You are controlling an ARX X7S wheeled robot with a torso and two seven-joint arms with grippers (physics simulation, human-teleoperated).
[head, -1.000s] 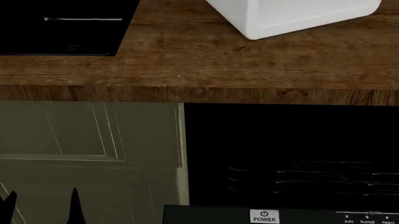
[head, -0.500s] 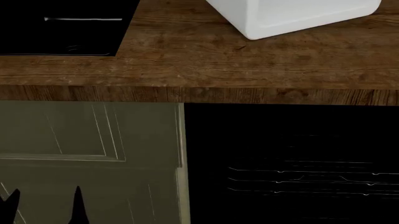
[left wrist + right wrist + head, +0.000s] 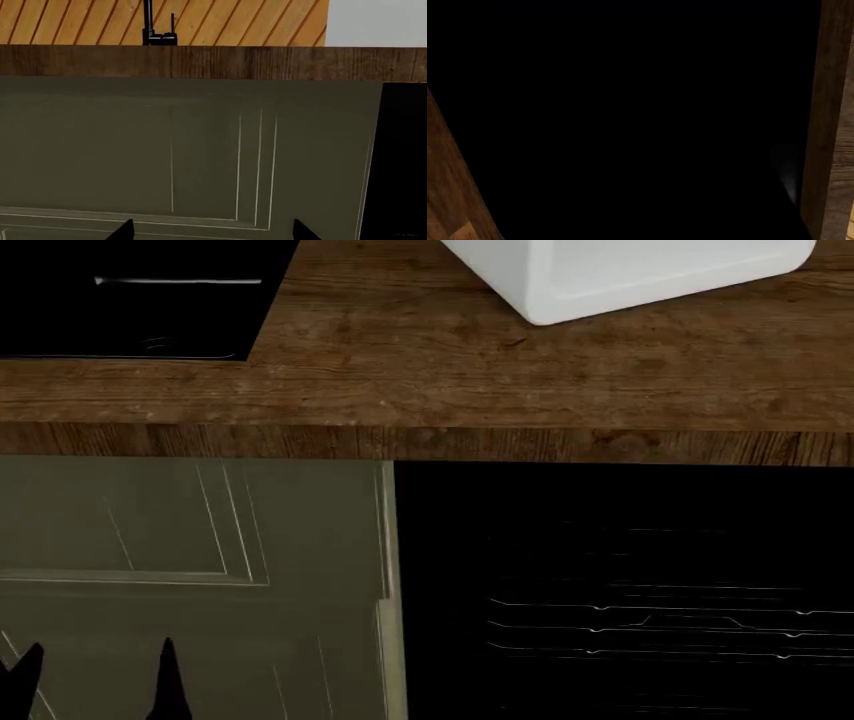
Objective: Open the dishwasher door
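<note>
In the head view the dishwasher shows as a black opening (image 3: 627,580) under the wooden counter, with thin pale rack wires inside. The dishwasher door, with its control labels, is out of view in every frame. My left gripper (image 3: 91,680) is open and empty at the lower left, in front of the olive-green cabinet door (image 3: 187,540). In the left wrist view its two black fingertips (image 3: 122,231) stand wide apart before that cabinet door (image 3: 167,150). My right gripper is not visible; the right wrist view is almost all black between two wooden edges (image 3: 830,100).
A wooden countertop (image 3: 400,360) runs across the top. A black sink (image 3: 134,300) is set in it at the far left, and a white box (image 3: 627,270) stands at the far right. A black tap (image 3: 159,35) shows above the counter edge.
One second ago the door's upper edge with the POWER label showed at the bottom of the head view. It has dropped out of view. My left fingertips barely moved.
</note>
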